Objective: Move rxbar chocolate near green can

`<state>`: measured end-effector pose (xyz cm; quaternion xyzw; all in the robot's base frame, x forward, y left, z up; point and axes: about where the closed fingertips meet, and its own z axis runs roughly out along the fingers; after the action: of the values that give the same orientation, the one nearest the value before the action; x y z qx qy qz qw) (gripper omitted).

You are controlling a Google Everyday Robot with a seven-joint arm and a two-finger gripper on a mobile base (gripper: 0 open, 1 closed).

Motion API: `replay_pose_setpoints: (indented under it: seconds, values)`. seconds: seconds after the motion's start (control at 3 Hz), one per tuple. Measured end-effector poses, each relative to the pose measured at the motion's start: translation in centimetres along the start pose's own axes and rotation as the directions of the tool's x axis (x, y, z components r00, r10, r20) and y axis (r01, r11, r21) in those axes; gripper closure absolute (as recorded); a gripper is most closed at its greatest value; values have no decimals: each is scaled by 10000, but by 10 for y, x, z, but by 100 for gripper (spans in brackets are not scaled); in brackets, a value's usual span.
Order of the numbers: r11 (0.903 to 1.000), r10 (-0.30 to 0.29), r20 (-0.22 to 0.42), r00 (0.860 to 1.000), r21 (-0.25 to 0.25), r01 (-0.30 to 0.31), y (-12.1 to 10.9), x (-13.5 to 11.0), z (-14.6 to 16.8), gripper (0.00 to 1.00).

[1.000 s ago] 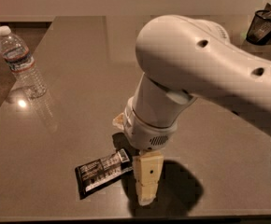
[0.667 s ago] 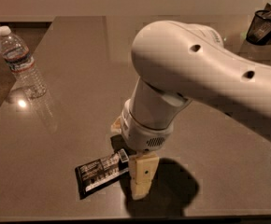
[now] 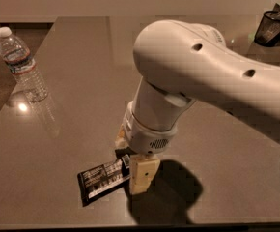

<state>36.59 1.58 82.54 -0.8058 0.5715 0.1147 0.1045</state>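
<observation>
Hand (image 3: 141, 181) at rxbar chocolate (image 3: 103, 178), bottle (image 3: 22, 65) apart

The rxbar chocolate (image 3: 101, 179) is laid flat on the table (image 3: 82, 57), near the front edge, at about 7 o'clock from the table's middle. The gripper (image 3: 139, 177) is set down at the bar's end, at 3 o'clock from the bar. The arm (image 3: 203, 71) is stretched above it from the 3 o'clock side. A water bottle (image 3: 21, 64) is stood far back at 10 o'clock, well apart from the bar. A basket (image 3: 274, 27) is seen at 2 o'clock, far back.
</observation>
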Motion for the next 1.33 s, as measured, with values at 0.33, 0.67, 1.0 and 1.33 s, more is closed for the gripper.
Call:
replay_pose_setpoints:
  seconds: [0.33,0.67,1.0,1.33]
  values:
    - [10000,1,-1,10000,-1,-1,0,-2,-7,85]
    - [10000,3,-1,10000,0,-3,0,-2,-7,100]
    - [9912,1046,34,9945,816,-1045,-36,32,-40,100]
    - [9638,2048,29,9788,1736,-2022,-72,69,-76,100]
